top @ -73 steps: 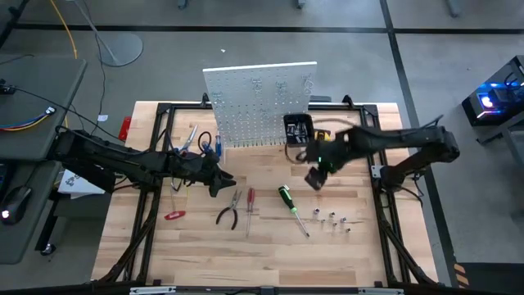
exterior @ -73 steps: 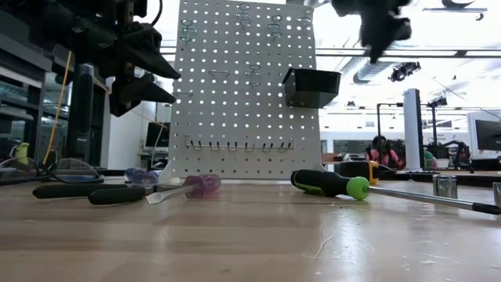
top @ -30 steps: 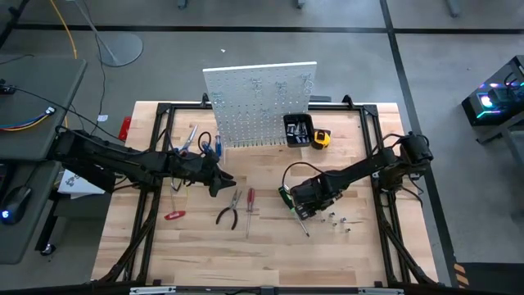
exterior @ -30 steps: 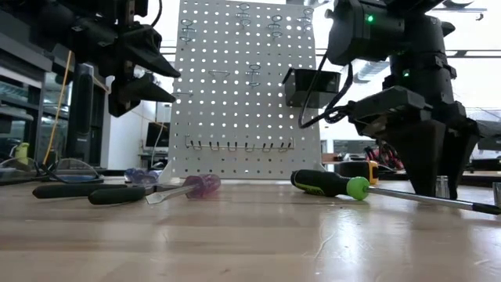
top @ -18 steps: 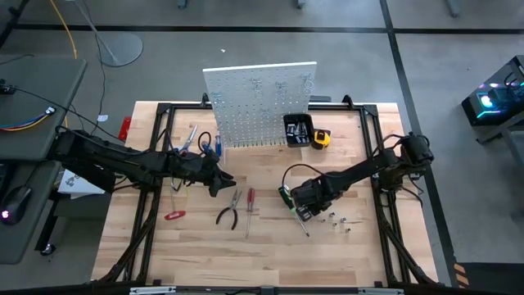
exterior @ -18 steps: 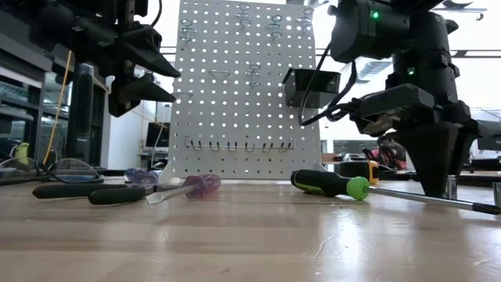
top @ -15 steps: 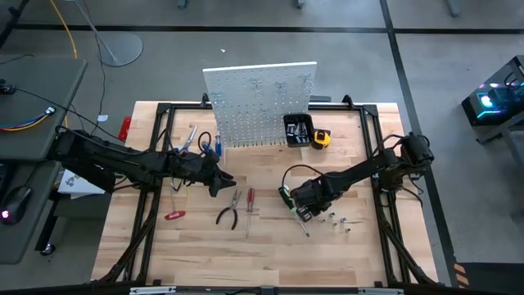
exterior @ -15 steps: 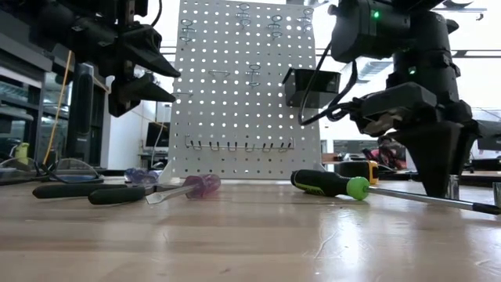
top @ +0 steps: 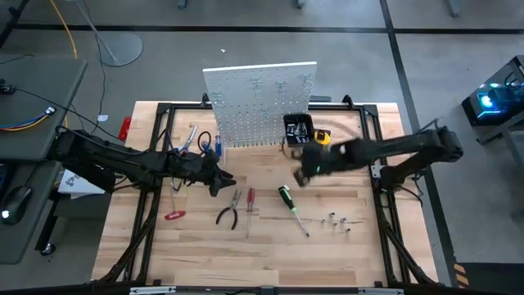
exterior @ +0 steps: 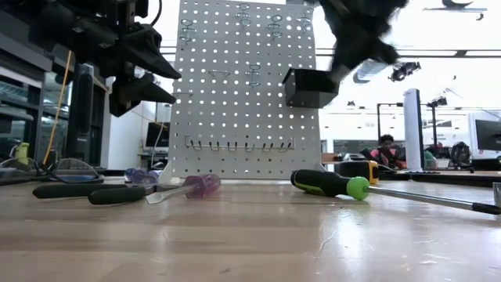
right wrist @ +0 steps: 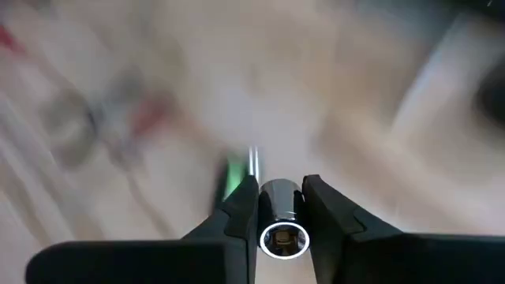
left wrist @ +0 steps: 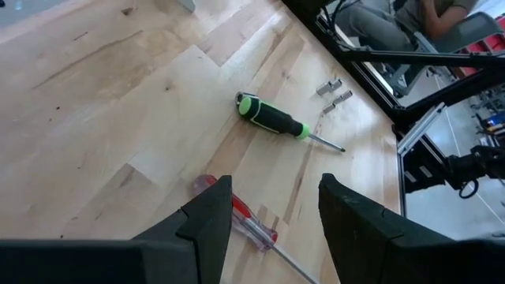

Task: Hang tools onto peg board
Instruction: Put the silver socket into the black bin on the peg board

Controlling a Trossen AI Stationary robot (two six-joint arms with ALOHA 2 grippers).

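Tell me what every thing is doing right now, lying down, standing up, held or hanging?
right pincer: shut on a small metal socket, up above the table
left pincer: open, empty, off the table
green-black screwdriver: lying flat
red screwdriver: lying flat
pliers: lying flat
red T-handle hex key: lying flat
peg board: standing upright
black bin: attached to the board

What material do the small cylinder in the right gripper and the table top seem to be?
The cylinder, gripped between the right gripper's fingers, looks like polished metal: silvery, shiny, hollow end. The table top looks like light wood: visible grain and plank seams.
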